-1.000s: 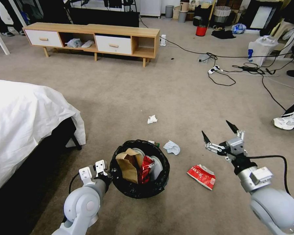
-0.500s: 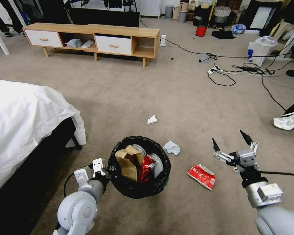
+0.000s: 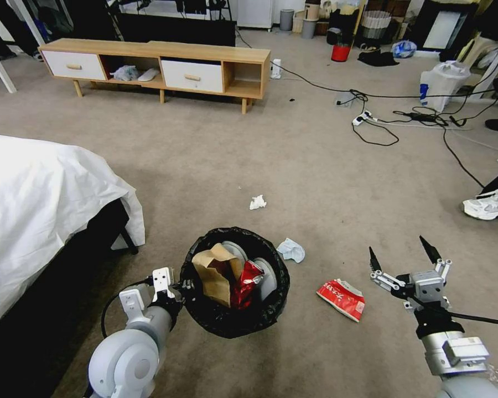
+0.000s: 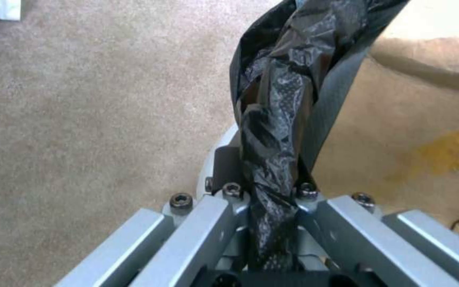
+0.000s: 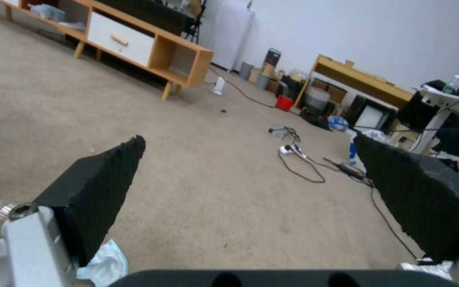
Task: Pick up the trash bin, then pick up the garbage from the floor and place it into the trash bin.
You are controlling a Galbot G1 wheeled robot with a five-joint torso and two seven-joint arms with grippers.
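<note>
Right end effector [image 3: 402, 255] drawn back and lowered over the floor [image 3: 315, 182], fingers spread and empty, beside the red-and-white carton [image 3: 341, 299]; left end effector [image 3: 174, 287] pinching the bag-lined rim of the trash bin [image 3: 235, 320]; likely lining up for the carton

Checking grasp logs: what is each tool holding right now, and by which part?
Left tool grips the bin by its bag-covered rim. Right tool is open, holding nothing.

The left gripper [image 4: 272, 191] is clamped on the trash bin's [image 4: 288, 79] black bag rim, above the floor [image 4: 91, 103].
</note>
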